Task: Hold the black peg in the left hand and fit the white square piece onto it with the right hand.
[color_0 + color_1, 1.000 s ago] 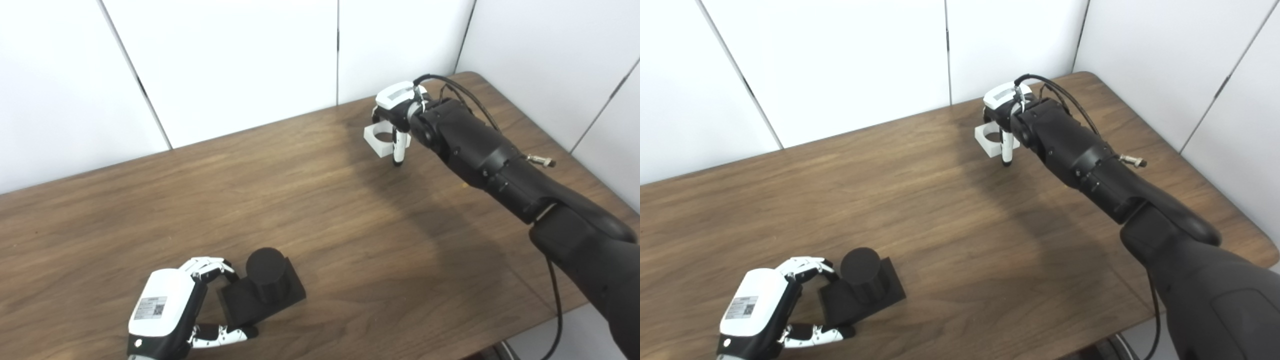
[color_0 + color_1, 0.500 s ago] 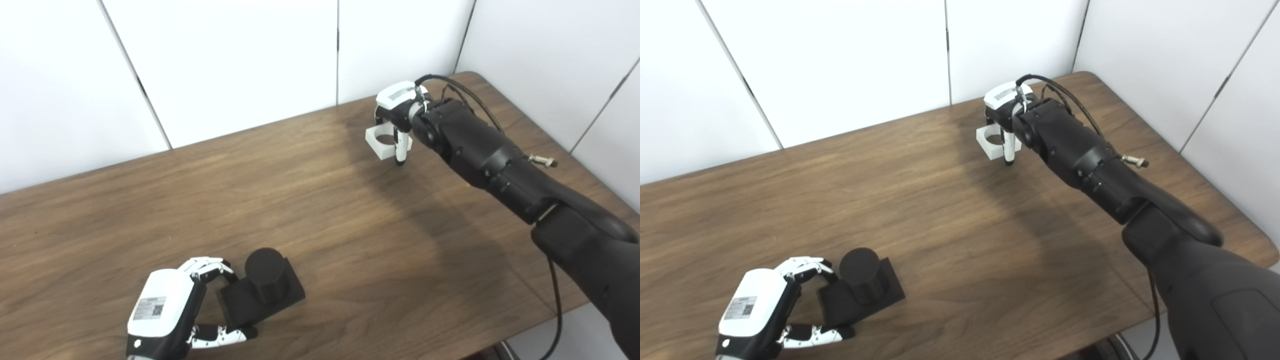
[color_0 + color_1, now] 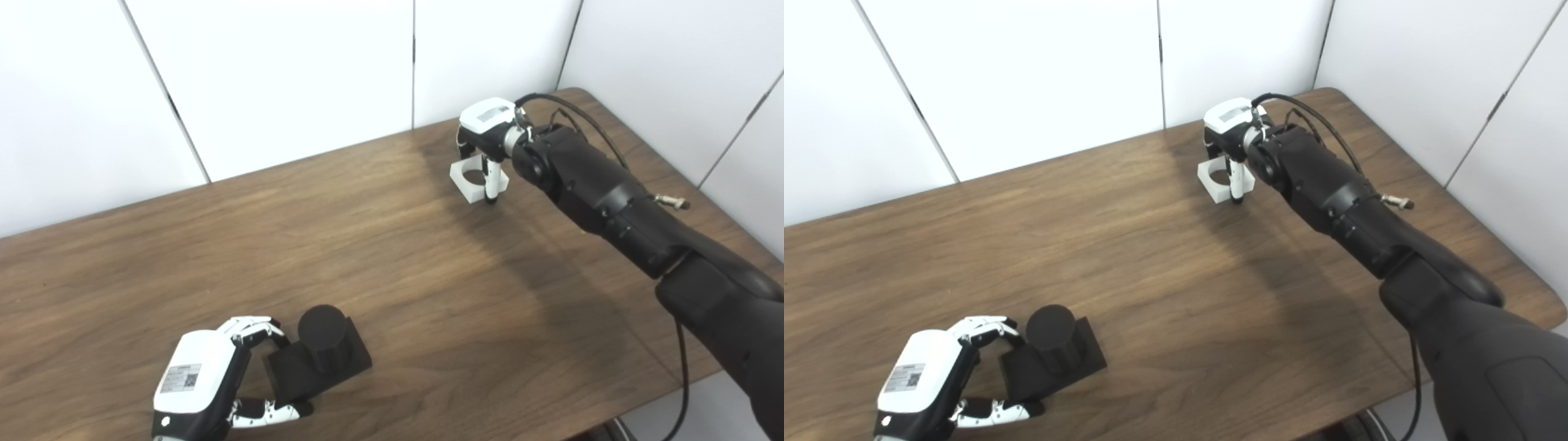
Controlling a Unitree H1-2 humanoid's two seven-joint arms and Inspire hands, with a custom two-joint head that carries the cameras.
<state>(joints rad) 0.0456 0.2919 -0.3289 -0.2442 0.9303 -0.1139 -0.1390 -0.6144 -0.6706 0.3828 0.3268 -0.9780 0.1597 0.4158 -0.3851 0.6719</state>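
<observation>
Left eye view: L robot hand (image 3: 202, 383) grips black peg (image 3: 321, 355), label unreadable; R robot hand (image 3: 487, 131) pinches white square piece (image 3: 478, 180).

Even, bright light fills both views. The right arm (image 3: 612, 196) casts a broad soft shadow across the table (image 3: 184, 245). Focus is sharp, without glare.

I count one black peg (image 3: 323, 346) by my left fingers (image 3: 257, 327), one white square piece (image 3: 476, 179) between my right fingers (image 3: 490, 182), one counter (image 3: 392, 263).
</observation>
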